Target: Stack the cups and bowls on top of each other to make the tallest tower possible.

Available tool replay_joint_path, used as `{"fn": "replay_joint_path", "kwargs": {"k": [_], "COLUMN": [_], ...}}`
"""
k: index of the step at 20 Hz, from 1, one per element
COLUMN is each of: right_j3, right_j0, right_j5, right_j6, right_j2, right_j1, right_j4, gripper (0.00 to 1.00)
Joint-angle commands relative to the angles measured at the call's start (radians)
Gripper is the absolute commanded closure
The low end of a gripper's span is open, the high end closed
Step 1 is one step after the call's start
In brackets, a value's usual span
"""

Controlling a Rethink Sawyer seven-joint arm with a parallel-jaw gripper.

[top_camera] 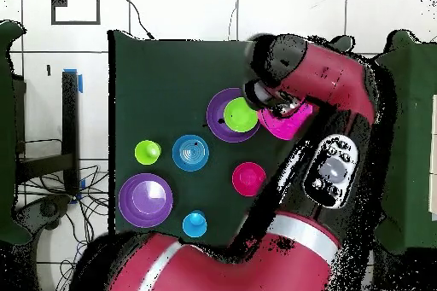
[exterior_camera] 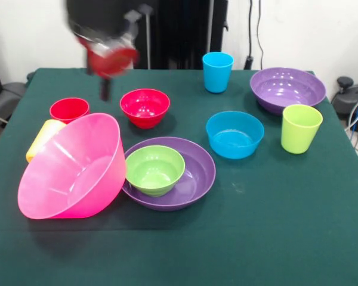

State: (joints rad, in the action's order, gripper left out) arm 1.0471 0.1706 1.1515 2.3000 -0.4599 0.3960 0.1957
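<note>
My gripper (exterior_camera: 105, 83) hangs blurred above the table's far left, over the gap between the red cup (exterior_camera: 68, 109) and the small red bowl (exterior_camera: 145, 107). It holds nothing that I can see. The large pink bowl (exterior_camera: 71, 170) stands tilted on its side, leaning at the rim of a shallow purple bowl (exterior_camera: 194, 179) that holds the small green bowl (exterior_camera: 155, 170). The yellow cup (exterior_camera: 40, 138) lies on its side behind the pink bowl. The blue bowl (exterior_camera: 234, 134), lime green cup (exterior_camera: 301, 127), blue cup (exterior_camera: 218, 71) and second purple bowl (exterior_camera: 287, 89) stand apart.
In the overhead view the red arm (top_camera: 329, 74) covers the red and yellow cups and part of the pink bowl (top_camera: 293, 123). The green bowl (top_camera: 240, 114) shows beside the arm's wrist. The green table (exterior_camera: 256, 238) has cables and a chair beyond its right edge.
</note>
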Motion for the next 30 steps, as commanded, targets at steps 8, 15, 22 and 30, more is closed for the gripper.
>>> {"fn": "replay_joint_path", "kwargs": {"k": [8, 15, 22, 30], "right_j3": [0.747, 0.766, 0.715, 0.527], "right_j0": [0.566, 0.659, 0.627, 0.403], "right_j5": [-0.681, -0.739, -0.693, -0.566], "right_j6": [-0.719, -0.637, -0.56, -0.442], "right_j2": [0.66, 0.772, 0.741, 0.499], "right_j1": [0.251, 0.227, 0.214, 0.169], "right_j4": [-0.047, -0.153, -0.239, -0.385], "gripper": [0.0, 0.0, 0.0, 0.0]}}
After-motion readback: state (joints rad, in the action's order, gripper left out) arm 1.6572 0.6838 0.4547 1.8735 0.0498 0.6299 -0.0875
